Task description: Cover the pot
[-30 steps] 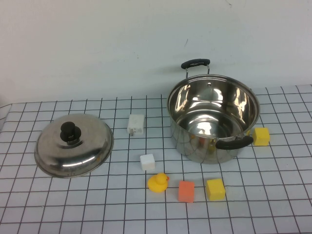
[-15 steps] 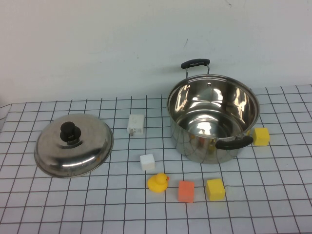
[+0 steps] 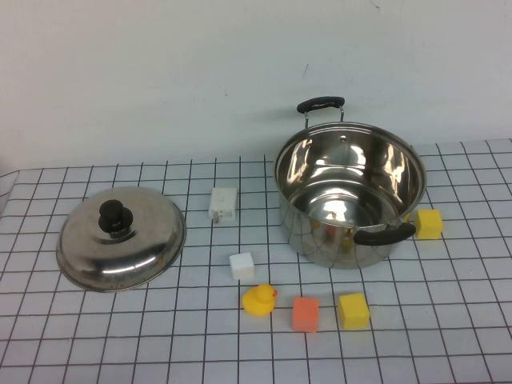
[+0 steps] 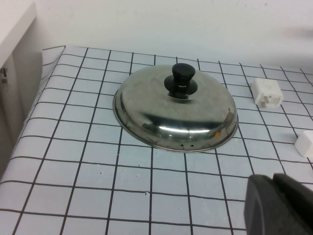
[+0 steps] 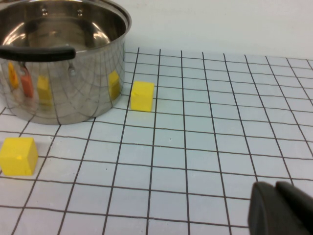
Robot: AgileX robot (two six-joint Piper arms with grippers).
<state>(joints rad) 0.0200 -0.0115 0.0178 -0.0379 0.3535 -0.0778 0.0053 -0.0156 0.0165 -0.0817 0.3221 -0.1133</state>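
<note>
The shiny steel pot (image 3: 350, 192) with two black side handles stands open at the right of the table; it also shows in the right wrist view (image 5: 58, 58). The domed steel lid (image 3: 122, 238) with a black knob (image 3: 116, 217) lies flat at the left, also in the left wrist view (image 4: 176, 108). Neither arm shows in the high view. My left gripper (image 4: 274, 203) is shut and empty, hanging well short of the lid. My right gripper (image 5: 276, 208) is shut and empty, away from the pot over bare table.
Between lid and pot lie a white plug adapter (image 3: 223, 204) and a white block (image 3: 242, 266). In front of the pot are a yellow duck (image 3: 259, 300), an orange block (image 3: 305, 314) and a yellow block (image 3: 353, 310). Another yellow block (image 3: 429, 224) sits right of the pot.
</note>
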